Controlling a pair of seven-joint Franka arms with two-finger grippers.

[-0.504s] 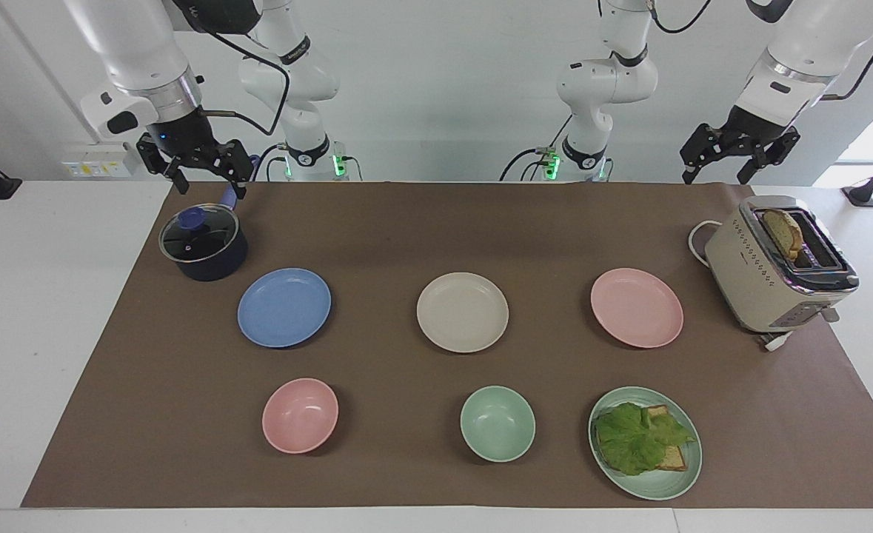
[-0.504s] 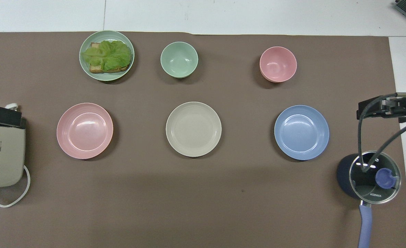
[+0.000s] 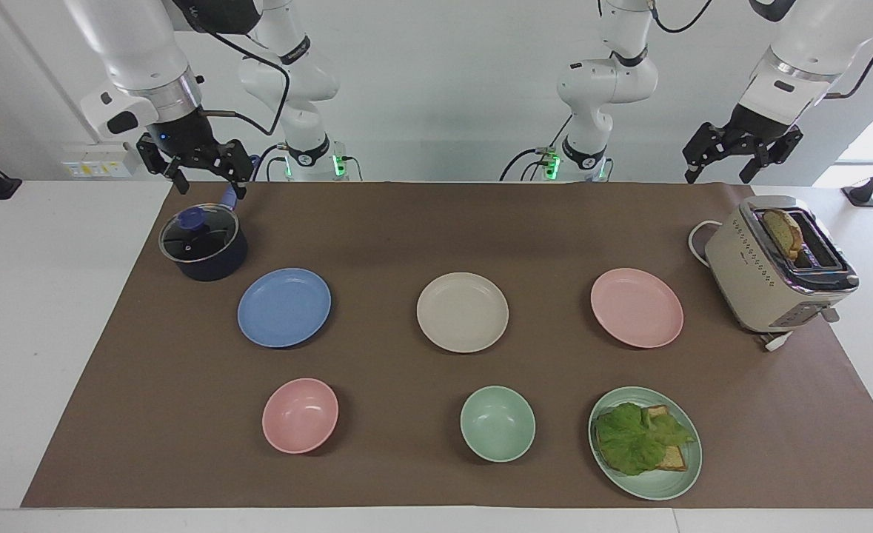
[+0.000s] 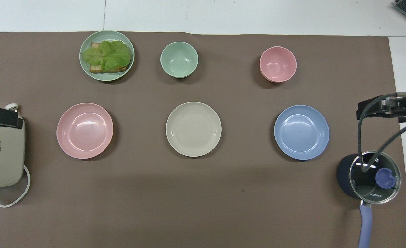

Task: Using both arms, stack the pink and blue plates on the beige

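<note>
Beige plate [image 3: 462, 312] mid-worktop, between the blue plate [image 3: 283, 307] toward the right arm's end and the pink plate [image 3: 636, 307] toward the left arm's end, all apart. Right tool [image 3: 203, 180] over the pot [image 3: 203, 243], left tool [image 3: 717, 174] near the toaster [image 3: 777, 266]; both open, empty.

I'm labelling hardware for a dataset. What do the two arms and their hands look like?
Both arms are glossy white, rounded jointed segments with black bands at the joints and black cables looped alongside. The left hand and right hand are black, skeletal two-finger linkages. Green lights glow at both bases.
</note>
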